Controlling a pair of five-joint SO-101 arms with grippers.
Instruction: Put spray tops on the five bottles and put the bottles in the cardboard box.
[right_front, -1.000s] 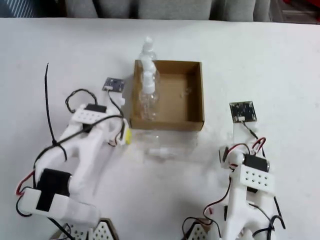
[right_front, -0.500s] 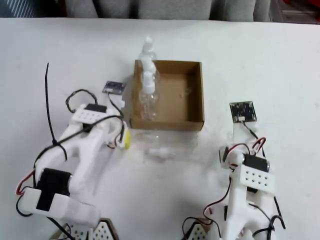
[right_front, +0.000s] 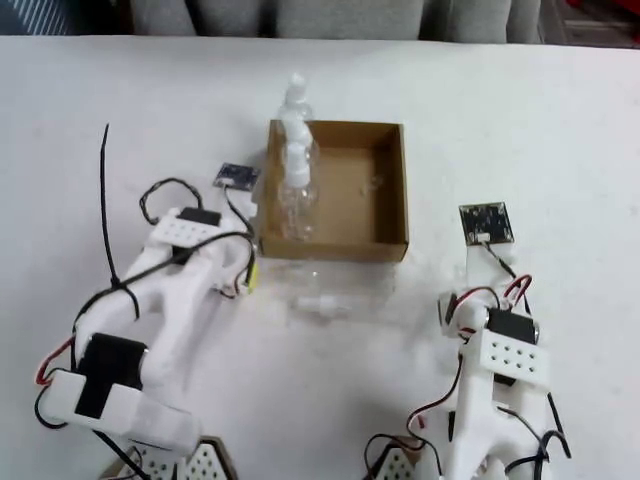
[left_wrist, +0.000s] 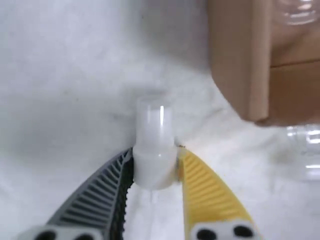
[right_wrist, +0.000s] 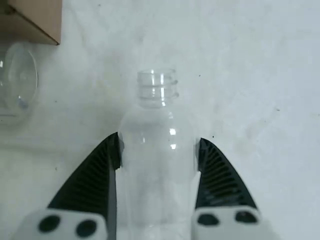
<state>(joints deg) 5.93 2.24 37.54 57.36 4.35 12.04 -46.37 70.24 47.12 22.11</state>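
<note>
**Left jaws:** closed on the white collar of a spray top (left_wrist: 154, 155), whose clear cap projects straight ahead past their tips. A corner of the cardboard box (left_wrist: 250, 60) lies just beyond, off to one side.

**Right jaws:** closed against both flanks of a clear bottle (right_wrist: 159, 150). Its long axis runs straight out from them, with the open threaded neck (right_wrist: 157, 86) at the far end.

**Judgement:** capping requires top and neck on one axis, and the two arms hold them well apart across the worktop (right_front: 520, 120).
</note>
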